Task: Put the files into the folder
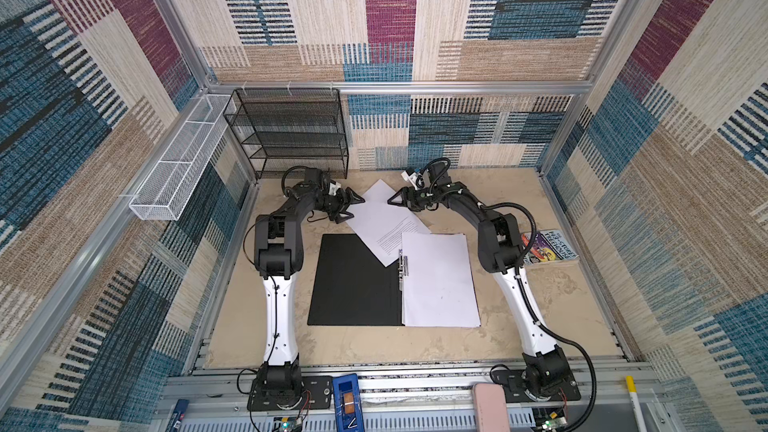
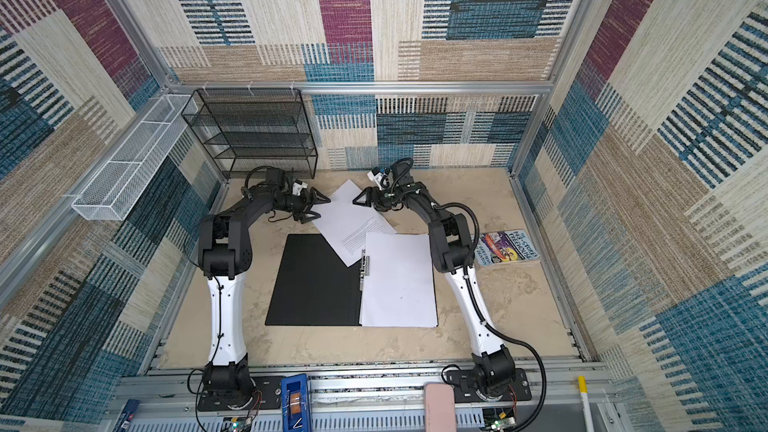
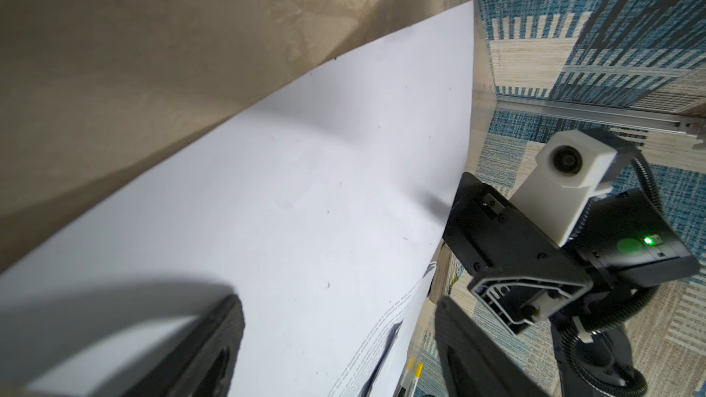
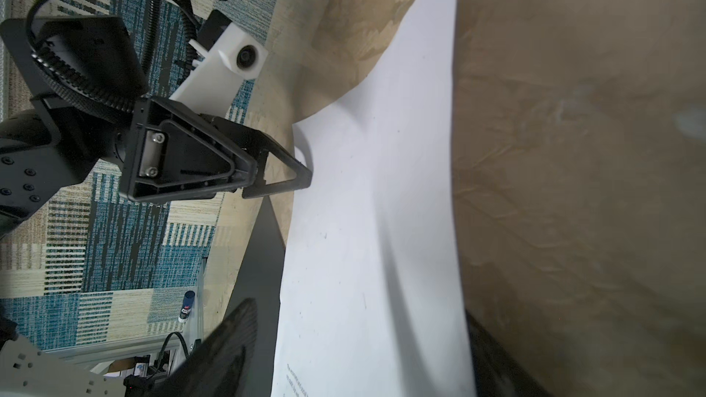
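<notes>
A flat folder [image 1: 353, 280], black inside, lies open in the middle of the sandy-brown table [image 1: 540, 305]. A small metal clip [image 1: 403, 268] sits at its fold. A pile of white sheets [image 1: 440, 284] covers the folder's right half.

One more white paper sheet with printed words [image 1: 382, 222] lies crooked at the far side. Its near corner rests on the folder's black half, just beside the clip. The left gripper [image 1: 351, 209] is at this printed sheet's left edge, with its two black fingers spread wide. The right gripper [image 1: 395, 201] faces it at the sheet's right edge. Its fingers are apart too, with the paper [image 4: 374, 242] between them. The paper bends up a little.

A colourful paperback book [image 1: 548, 247] lies by the right arm. A black wire-mesh shelf [image 1: 286, 130] stands at the back left.
</notes>
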Available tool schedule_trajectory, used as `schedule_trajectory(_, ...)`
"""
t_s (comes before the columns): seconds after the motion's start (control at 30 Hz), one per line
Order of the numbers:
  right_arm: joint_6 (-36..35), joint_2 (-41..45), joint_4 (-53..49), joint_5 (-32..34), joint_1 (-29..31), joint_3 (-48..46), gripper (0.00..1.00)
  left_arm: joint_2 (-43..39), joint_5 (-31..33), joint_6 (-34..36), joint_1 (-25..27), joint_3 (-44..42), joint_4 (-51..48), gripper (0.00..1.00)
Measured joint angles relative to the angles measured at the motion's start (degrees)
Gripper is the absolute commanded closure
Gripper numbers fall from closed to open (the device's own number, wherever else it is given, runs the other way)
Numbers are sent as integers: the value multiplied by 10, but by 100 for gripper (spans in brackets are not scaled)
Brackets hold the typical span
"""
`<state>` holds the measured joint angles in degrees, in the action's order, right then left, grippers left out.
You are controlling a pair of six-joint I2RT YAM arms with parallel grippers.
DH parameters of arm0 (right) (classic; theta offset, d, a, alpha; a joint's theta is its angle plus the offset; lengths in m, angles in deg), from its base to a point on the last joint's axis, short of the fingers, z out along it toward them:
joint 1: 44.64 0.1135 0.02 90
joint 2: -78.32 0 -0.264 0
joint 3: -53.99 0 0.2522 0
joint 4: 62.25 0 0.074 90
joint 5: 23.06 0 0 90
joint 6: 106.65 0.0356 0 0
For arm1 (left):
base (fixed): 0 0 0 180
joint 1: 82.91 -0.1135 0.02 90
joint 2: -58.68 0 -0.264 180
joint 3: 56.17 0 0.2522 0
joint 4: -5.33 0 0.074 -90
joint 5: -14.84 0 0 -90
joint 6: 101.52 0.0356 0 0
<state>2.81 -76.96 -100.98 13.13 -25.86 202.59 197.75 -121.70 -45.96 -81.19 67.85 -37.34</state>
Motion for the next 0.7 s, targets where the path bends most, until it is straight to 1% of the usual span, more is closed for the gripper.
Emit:
schedule_trajectory(0.07,0,-6,7,0,0,5,34,-1,0,-1,-2,-2,-1,19)
schedule_trajectory(0.17,0,-18,17,3,0,21,38,-1,-1,-2,-4,-2,-1,18)
schedule_trajectory(0.23,0,-26,23,3,0,33,43,-1,-1,-2,-4,-3,-1,19)
schedule_trajectory(0.4,2,-38,48,-2,-2,43,51,1,-5,-6,-5,-5,4,19)
schedule_trajectory(0.5,9,-48,61,-14,-4,43,52,3,-11,-14,-6,-5,7,19)
schedule_trajectory(0.6,10,-53,61,-28,-8,43,49,5,-18,-17,-7,-5,10,19)
schedule_trajectory(0.7,6,-53,61,-41,-11,40,47,7,-21,-17,-7,-3,8,19)
